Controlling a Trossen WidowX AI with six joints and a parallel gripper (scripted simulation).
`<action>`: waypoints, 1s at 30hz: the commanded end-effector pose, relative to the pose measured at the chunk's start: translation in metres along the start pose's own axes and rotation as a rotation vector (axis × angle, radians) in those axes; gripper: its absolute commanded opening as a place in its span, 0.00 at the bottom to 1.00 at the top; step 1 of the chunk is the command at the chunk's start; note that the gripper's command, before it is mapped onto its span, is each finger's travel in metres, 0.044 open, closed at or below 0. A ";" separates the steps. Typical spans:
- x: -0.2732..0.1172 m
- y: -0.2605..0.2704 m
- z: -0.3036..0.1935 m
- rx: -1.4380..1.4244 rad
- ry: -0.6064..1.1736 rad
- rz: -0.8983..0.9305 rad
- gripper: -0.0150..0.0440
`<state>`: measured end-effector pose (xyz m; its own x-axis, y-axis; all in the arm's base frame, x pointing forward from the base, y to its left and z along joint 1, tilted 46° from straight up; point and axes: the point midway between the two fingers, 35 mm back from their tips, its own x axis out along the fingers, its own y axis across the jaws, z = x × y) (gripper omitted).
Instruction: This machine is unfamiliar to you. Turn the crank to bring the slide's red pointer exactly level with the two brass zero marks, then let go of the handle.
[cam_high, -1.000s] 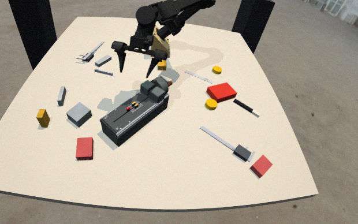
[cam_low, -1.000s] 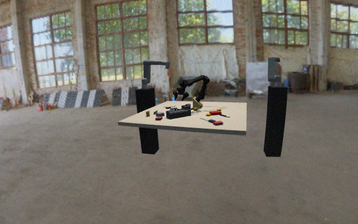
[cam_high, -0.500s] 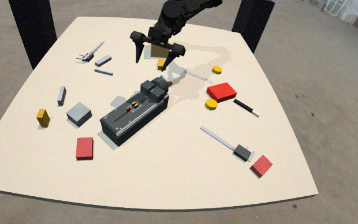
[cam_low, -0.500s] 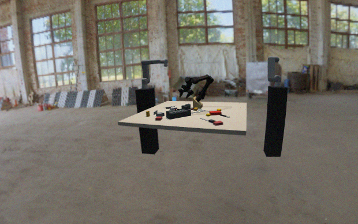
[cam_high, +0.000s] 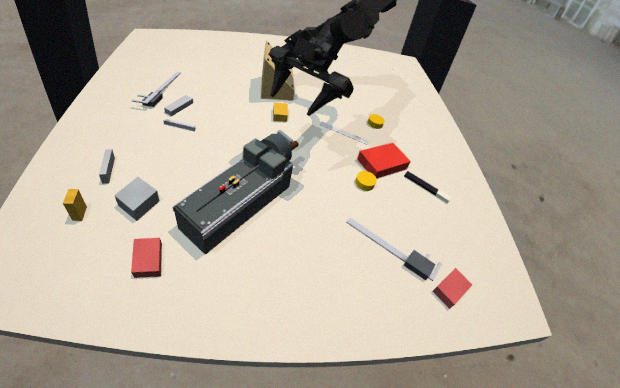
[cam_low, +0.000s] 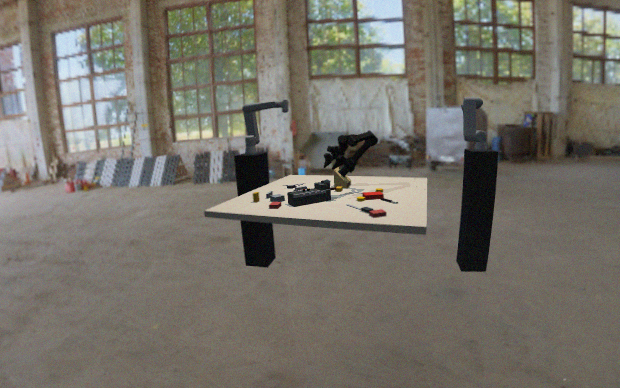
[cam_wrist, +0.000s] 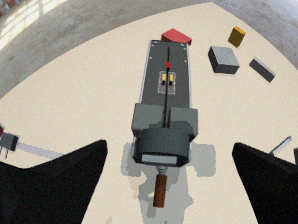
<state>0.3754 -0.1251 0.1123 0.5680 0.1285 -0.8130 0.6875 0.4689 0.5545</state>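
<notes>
Crank handle (cam_high: 294, 145) (cam_wrist: 160, 191), brown, probably stiff-turning, best grasped around its grip; located at the slide machine's (cam_high: 235, 192) (cam_low: 309, 197) (cam_wrist: 165, 100) rounded end; gripper (cam_high: 290, 105) (cam_wrist: 173, 148) jaws stood wide open, empty.

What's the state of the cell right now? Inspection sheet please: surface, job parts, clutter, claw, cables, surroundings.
Surface: cream, flat tabletop, loose items scattered over it.
Job parts: dark grey, long box-shaped machine; small red pointer short of the two brass zero marks, on the side away from the crank; brown cylindrical handle ungripped.
Clutter: red, yellow and grey blocks, two yellow discs, black-handled tool, calipers-like grey tools.
Claw: open, nothing between the fingers.
Cables: nothing seen.
Surroundings: two black pillars carrying grey arms, concrete-like floor, large windows.
</notes>
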 end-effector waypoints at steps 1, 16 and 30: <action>-0.008 -0.002 -0.014 0.055 -0.020 -0.036 1.00; 0.031 0.002 -0.047 0.058 -0.019 -0.038 1.00; 0.065 0.001 -0.087 0.060 -0.019 -0.033 1.00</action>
<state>0.3748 -0.0433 0.0487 0.5553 0.1014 -0.8255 0.7264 0.4243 0.5407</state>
